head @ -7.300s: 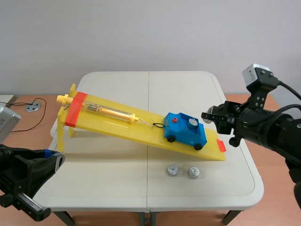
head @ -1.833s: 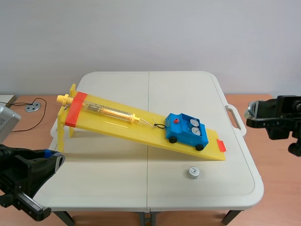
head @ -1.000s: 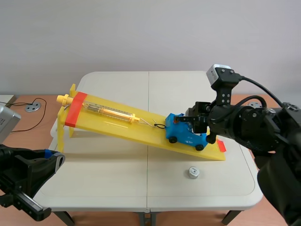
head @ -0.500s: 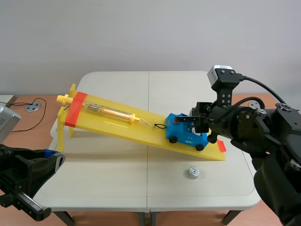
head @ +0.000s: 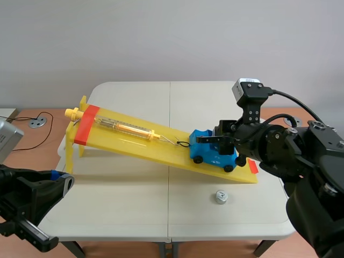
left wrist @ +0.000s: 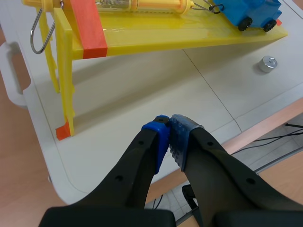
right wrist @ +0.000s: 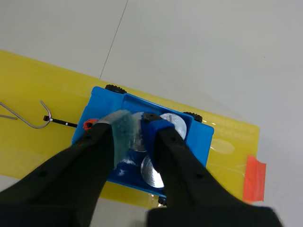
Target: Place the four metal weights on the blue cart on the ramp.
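Note:
The blue cart [head: 208, 152] stands low on the yellow ramp [head: 161, 153]. In the right wrist view the cart [right wrist: 201, 137] holds two metal weights lying flat [right wrist: 173, 124] [right wrist: 150, 174]. My right gripper [right wrist: 135, 120] hangs over the cart bed, opening over a third metal weight [right wrist: 138, 139] that sits low inside it. A fourth weight [head: 220, 197] rests on the table in front of the ramp's low end, also seen in the left wrist view [left wrist: 268, 63]. My left gripper [left wrist: 169, 137] is shut on nothing over the table's near left edge.
A clear spring scale [head: 126, 127] lies along the ramp, hooked by a wire to the cart's uphill end. The ramp's high end stands on yellow legs [left wrist: 66, 90] at the left. The table's front edge [head: 172, 232] is some way in front of the loose weight.
Over the earlier frames a weight left the table and my right arm came back over the cart. In the last second the right gripper shifted slightly left and lower into the cart.

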You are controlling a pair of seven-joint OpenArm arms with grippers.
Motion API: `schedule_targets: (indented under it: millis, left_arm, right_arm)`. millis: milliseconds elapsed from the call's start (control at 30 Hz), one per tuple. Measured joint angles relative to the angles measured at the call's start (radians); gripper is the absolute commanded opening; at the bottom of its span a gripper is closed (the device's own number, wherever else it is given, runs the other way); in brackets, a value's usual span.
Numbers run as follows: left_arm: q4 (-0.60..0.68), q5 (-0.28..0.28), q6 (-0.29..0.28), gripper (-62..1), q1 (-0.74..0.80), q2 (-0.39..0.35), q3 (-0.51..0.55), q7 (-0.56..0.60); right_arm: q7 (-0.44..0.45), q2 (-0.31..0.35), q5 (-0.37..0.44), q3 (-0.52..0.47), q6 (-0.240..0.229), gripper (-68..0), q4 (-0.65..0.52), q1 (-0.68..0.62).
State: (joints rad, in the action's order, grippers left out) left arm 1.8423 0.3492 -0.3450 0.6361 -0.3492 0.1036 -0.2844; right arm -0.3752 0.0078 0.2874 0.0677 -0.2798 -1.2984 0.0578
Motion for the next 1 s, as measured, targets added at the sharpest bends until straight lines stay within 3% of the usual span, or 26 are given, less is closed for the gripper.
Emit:
schedule_targets:
  millis: [267, 400, 767, 1000]
  left_arm:
    - [0.000, 0.000, 0.000, -57.3, 0.000, 0.000, 0.000, 0.000]
    - [0.000, 0.000, 0.000, -57.3, 0.000, 0.000, 0.000, 0.000]
    - [0.000, 0.000, 0.000, -57.3, 0.000, 0.000, 0.000, 0.000]
    - [0.000, 0.000, 0.000, -57.3, 0.000, 0.000, 0.000, 0.000]
  right_arm:
    - [0.029, 0.000, -0.015, -0.011, -0.002, -42.8, -0.010, -0.001]
    - [-0.004, 0.016, -0.011, -0.043, -0.025, -42.6, -0.080, -0.006]
    - [-0.051, 0.198, 0.112, -0.085, -0.081, -42.6, -0.414, -0.168]
    - [-0.090, 0.280, 0.155, -0.115, -0.087, -42.6, -0.572, -0.333]
